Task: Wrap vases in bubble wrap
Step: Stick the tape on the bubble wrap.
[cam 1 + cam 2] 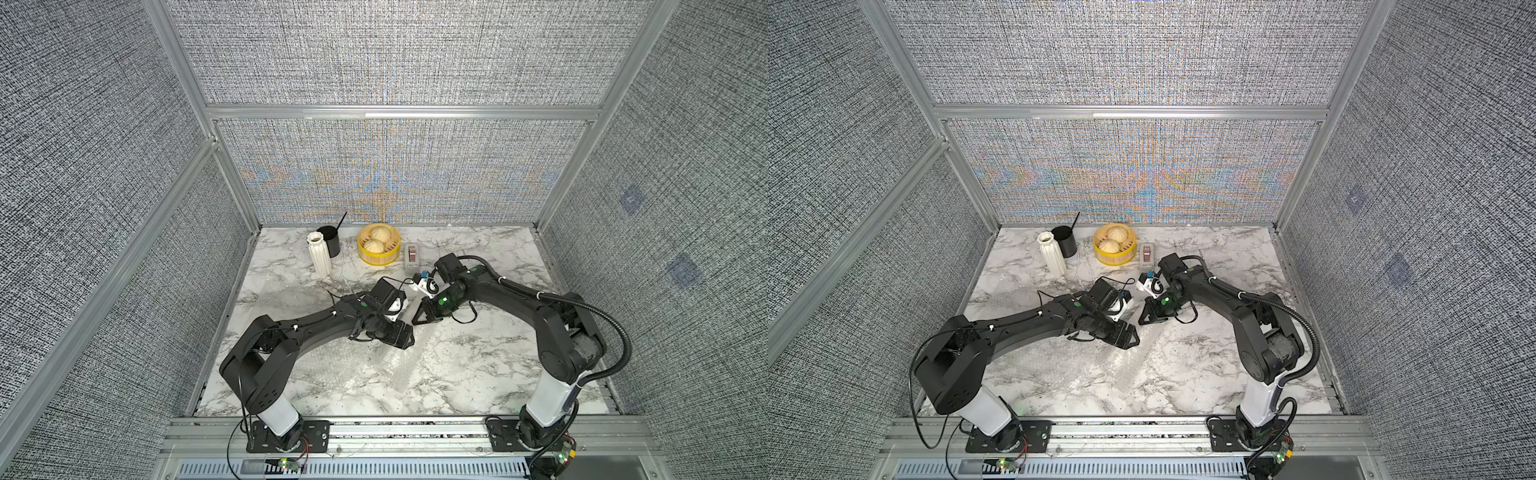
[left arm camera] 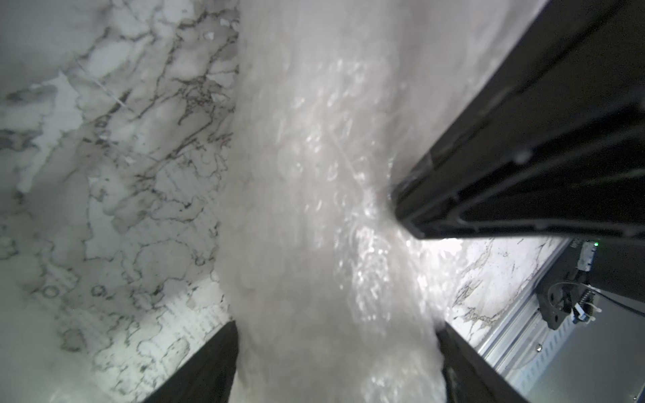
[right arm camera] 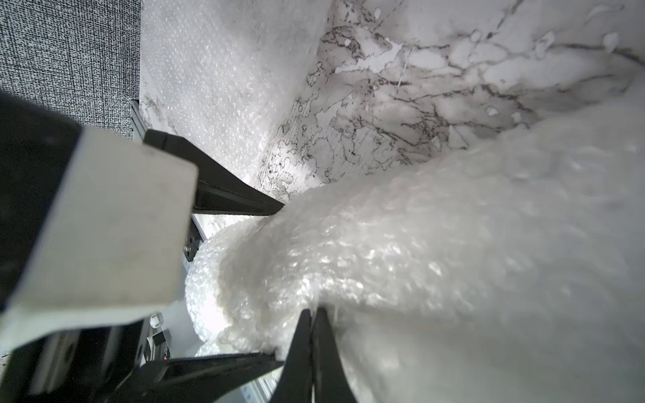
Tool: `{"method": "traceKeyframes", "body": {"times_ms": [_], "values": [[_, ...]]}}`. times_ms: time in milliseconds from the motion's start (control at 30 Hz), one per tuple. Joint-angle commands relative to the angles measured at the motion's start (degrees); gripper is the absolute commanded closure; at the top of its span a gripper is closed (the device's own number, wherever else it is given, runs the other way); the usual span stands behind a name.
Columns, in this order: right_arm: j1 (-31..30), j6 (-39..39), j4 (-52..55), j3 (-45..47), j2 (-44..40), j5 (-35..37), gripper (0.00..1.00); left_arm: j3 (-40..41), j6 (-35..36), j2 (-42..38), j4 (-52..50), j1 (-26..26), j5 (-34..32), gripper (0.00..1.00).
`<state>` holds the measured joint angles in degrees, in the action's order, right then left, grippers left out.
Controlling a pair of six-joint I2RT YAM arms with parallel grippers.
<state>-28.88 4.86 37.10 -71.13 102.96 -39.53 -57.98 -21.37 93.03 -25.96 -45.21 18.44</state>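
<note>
A slim white ribbed vase [image 1: 319, 254] [image 1: 1052, 253] stands upright at the back left. A roll of bubble wrap [image 2: 324, 209] [image 3: 436, 244] lies on the marble table between the two grippers; what is inside it cannot be made out. My left gripper [image 2: 336, 324] [image 1: 409, 336] is open, one finger on each side of the roll. My right gripper [image 3: 312, 314] [image 1: 417, 318] meets it from the opposite side, shut on a fold of the bubble wrap. A second sheet [image 1: 374, 370] [image 3: 223, 69] lies flat on the table nearer the front.
Behind the vase stands a black mug [image 1: 330, 241] with a stick in it. A yellow steamer basket [image 1: 379, 259] holds two buns, and a small box [image 1: 412, 256] sits to its right. Textured walls close in three sides; a metal rail [image 1: 415, 432] runs along the front.
</note>
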Motion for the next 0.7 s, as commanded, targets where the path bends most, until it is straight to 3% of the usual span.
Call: {"method": "traceKeyframes", "body": {"times_ms": [0,267,467,667], "values": [[0.0,-0.2,2.9,0.6,0.1,4.5,1.0,-0.1,0.8,-2.0,-3.9,0.6,-1.6,0.13],[-0.1,0.5,2.3,0.6,-0.4,3.6,1.0,0.1,-1.4,-5.6,0.4,4.3,-0.2,0.12],[-0.3,0.7,2.2,0.1,-0.2,3.5,1.0,-4.7,-2.5,-0.8,4.3,5.0,0.2,0.12],[-0.3,0.7,2.3,0.4,-0.4,3.7,1.0,-5.5,-3.8,2.3,9.3,5.3,0.8,0.22]]}}
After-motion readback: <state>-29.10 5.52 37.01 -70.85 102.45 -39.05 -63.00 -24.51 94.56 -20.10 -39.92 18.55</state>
